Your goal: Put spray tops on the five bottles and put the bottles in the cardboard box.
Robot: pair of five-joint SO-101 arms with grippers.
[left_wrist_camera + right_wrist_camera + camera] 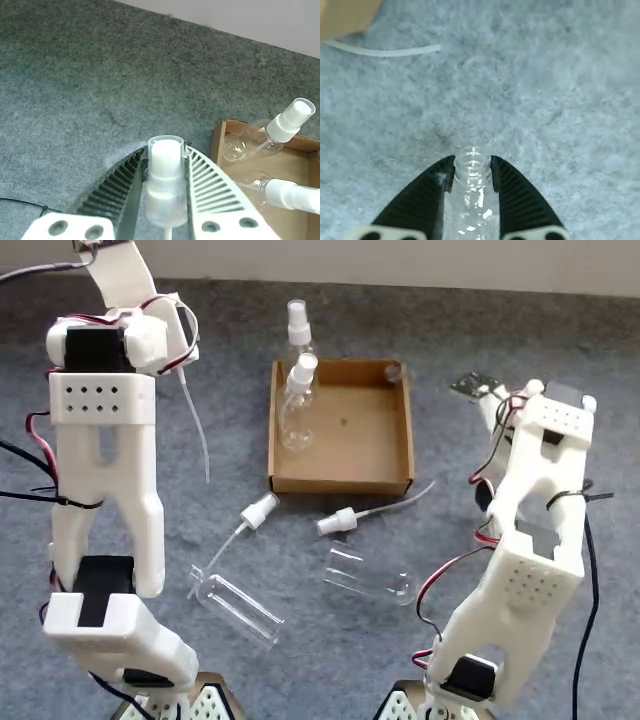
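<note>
Ribbed left gripper (165,151) clenched on white plastic spray top (165,175); right gripper (472,164) clasps clear bottle (472,200) by threaded neck. Two capped bottles (297,415) at cardboard box (340,483) edge.

There are five clear bottles. A rear capped bottle (300,345) and a front capped bottle (295,415) sit at the upper-left corner of the one cardboard box (340,483), in the upper middle of the high view. A left bare bottle (238,608) and a right bare bottle (368,578) lie on the worktop (330,670) at lower centre, and a held bottle (471,172) is clamped in the right gripper (472,165). Spray tops also number five: two fitted on the capped bottles, a left loose spray top (258,512) and a right loose spray top (337,523) just below the box, and a held spray top (166,170) pinched in the left gripper (166,150).
</note>
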